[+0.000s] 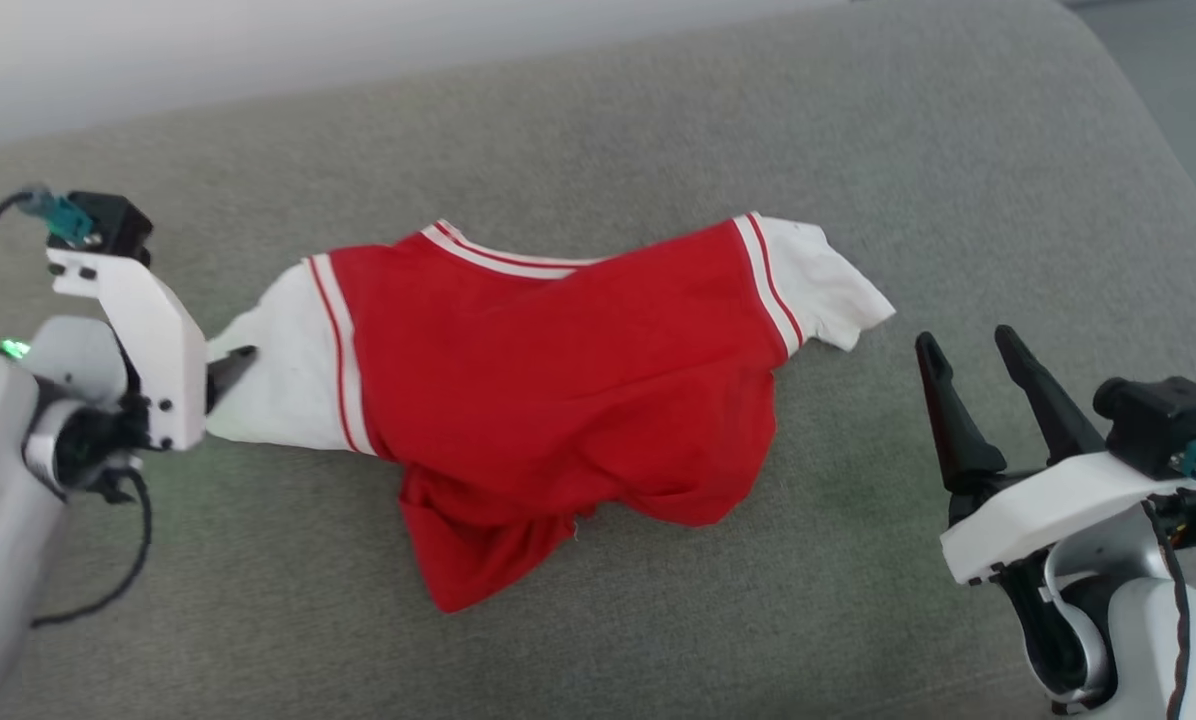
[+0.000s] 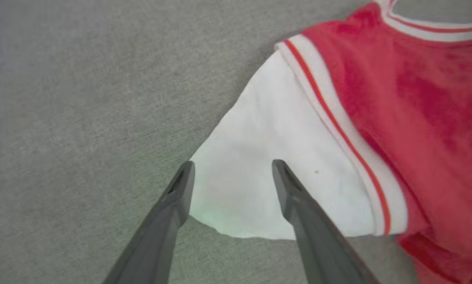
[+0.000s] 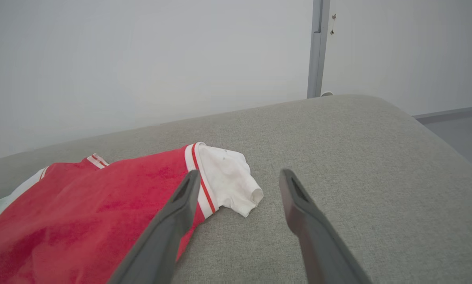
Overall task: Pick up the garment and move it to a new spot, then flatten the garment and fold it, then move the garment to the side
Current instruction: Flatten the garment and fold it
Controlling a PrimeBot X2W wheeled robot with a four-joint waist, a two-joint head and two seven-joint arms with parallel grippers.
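no legible text, garment [image 1: 558, 380] shows plain red (white sleeves)

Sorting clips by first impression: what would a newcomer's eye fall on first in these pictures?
The red garment with white sleeves lies rumpled in the middle of the grey cushion. At the left, the left gripper is open over one white sleeve; at the lower right, the right gripper stands open, apart from the other sleeve.

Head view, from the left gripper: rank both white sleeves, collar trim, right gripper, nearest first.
1. Left-side white sleeve, at the fingertips of the left gripper.
2. Collar trim, middle, far edge.
3. Right-side white sleeve.
4. Right gripper, lower right, open.
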